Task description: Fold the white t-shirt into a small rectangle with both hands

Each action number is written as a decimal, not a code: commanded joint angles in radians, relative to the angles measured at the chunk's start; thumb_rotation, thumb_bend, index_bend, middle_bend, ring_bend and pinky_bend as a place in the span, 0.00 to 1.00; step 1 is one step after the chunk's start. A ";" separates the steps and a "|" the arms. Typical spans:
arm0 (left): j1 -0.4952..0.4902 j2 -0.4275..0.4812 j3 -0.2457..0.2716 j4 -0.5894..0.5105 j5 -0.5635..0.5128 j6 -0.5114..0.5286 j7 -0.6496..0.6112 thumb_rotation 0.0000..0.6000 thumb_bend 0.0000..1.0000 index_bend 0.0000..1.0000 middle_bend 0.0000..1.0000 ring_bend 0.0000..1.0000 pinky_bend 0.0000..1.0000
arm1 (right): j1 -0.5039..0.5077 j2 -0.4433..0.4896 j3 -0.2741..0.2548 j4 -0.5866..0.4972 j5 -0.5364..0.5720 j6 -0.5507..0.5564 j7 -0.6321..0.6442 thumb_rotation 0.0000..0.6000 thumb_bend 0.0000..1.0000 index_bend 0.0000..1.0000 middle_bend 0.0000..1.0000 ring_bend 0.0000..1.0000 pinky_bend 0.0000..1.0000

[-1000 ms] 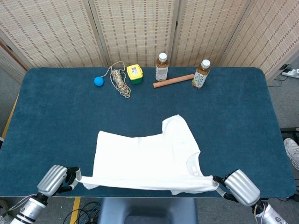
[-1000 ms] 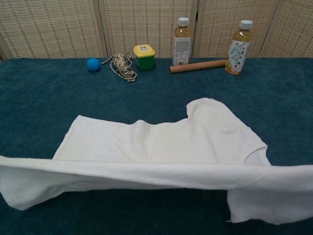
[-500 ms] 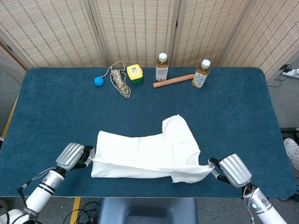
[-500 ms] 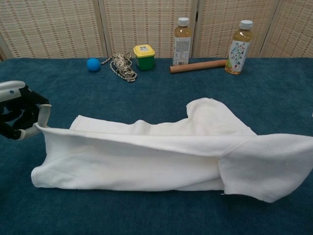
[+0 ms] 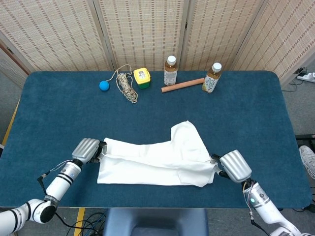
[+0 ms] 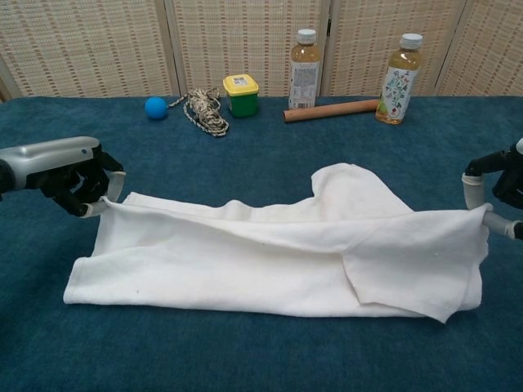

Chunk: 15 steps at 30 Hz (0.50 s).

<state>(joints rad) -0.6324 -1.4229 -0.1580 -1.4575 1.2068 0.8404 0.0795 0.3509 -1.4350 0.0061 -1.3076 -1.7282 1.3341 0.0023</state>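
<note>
The white t-shirt (image 5: 157, 160) (image 6: 270, 253) lies folded lengthwise on the blue table, one sleeve sticking out toward the back. My left hand (image 5: 87, 150) (image 6: 69, 175) pinches the folded-over edge at the shirt's left end, just above the cloth. At the right end, my right hand (image 5: 232, 166) (image 6: 498, 192) pinches the same edge, with only its fingers showing at the border of the chest view. The held edge hangs slightly raised between the two hands.
Along the back of the table (image 5: 59, 108) stand a blue ball (image 5: 104, 85), a coil of rope (image 5: 126, 83), a yellow-green box (image 5: 142, 77), two drink bottles (image 5: 170, 71) (image 5: 212, 77) and a wooden rod (image 5: 182, 85).
Both hands have carried the near edge of the shirt away from me, over the rest of the cloth, and lowered it. The shirt now lies as a narrower band.
</note>
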 commanded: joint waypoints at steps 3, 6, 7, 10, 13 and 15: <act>-0.041 -0.034 -0.023 0.048 -0.079 -0.039 0.044 1.00 0.55 0.62 0.82 0.75 0.97 | 0.040 -0.051 0.022 0.067 0.004 -0.021 -0.004 1.00 0.56 0.76 0.98 0.97 1.00; -0.058 -0.045 -0.026 0.070 -0.109 -0.051 0.064 1.00 0.54 0.62 0.82 0.75 0.97 | 0.050 -0.065 0.026 0.083 0.016 -0.034 -0.010 1.00 0.56 0.76 0.98 0.97 1.00; -0.064 -0.048 -0.026 0.077 -0.114 -0.053 0.072 1.00 0.54 0.62 0.82 0.75 0.97 | 0.053 -0.067 0.026 0.085 0.021 -0.039 -0.010 1.00 0.56 0.76 0.98 0.97 1.00; -0.083 -0.063 -0.026 0.100 -0.131 -0.060 0.101 1.00 0.54 0.61 0.82 0.75 0.97 | 0.062 -0.072 0.028 0.087 0.033 -0.053 -0.016 1.00 0.56 0.76 0.98 0.97 1.00; -0.107 -0.080 -0.025 0.127 -0.161 -0.078 0.136 1.00 0.54 0.61 0.82 0.75 0.97 | 0.069 -0.077 0.031 0.087 0.042 -0.060 -0.021 1.00 0.56 0.76 0.98 0.97 1.00; -0.124 -0.092 -0.026 0.146 -0.191 -0.093 0.159 1.00 0.54 0.61 0.82 0.75 0.97 | 0.073 -0.081 0.033 0.090 0.048 -0.062 -0.026 1.00 0.56 0.76 0.98 0.97 1.00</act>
<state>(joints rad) -0.7410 -1.5027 -0.1835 -1.3253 1.0376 0.7614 0.2197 0.4230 -1.5152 0.0388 -1.2176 -1.6796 1.2723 -0.0232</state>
